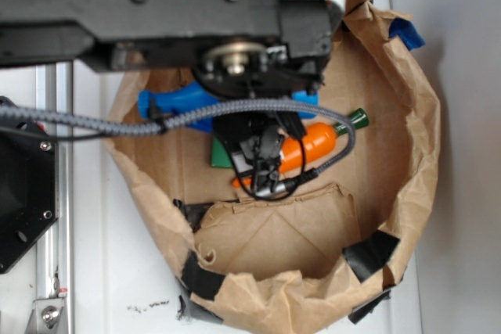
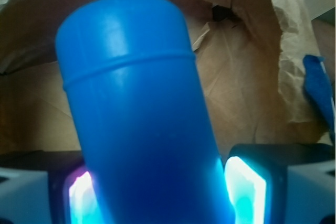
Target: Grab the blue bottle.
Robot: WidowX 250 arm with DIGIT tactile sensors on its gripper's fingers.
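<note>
Exterior view: one blue bottle (image 1: 184, 105) is held up by the gripper inside one brown paper bag (image 1: 407, 138) on the white counter (image 1: 117, 271). Most of its body is hidden under the black arm and a braided cable (image 1: 94, 121). One green block (image 1: 220, 154) shows at 6 o'clock of the bottle, and one orange carrot (image 1: 313, 143) with a green tip sits at 4 o'clock of it. Black tape patches (image 1: 369, 252) hold the bag rim; one blue tape scrap (image 1: 407, 33) sits at the rim near 1 o'clock.

Wrist view, which the exterior does not give: the blue bottle (image 2: 136, 114) fills the centre, its flat base toward 12 o'clock and its body running down between the two fingers (image 2: 245, 187), one at 7 o'clock, one at 5 o'clock. The end effector (image 2: 163, 192) pinches the bottle, pads against both sides. One blue tape strip (image 2: 319, 90) shows at 3 o'clock. The carrot and block are out of this view.
</note>
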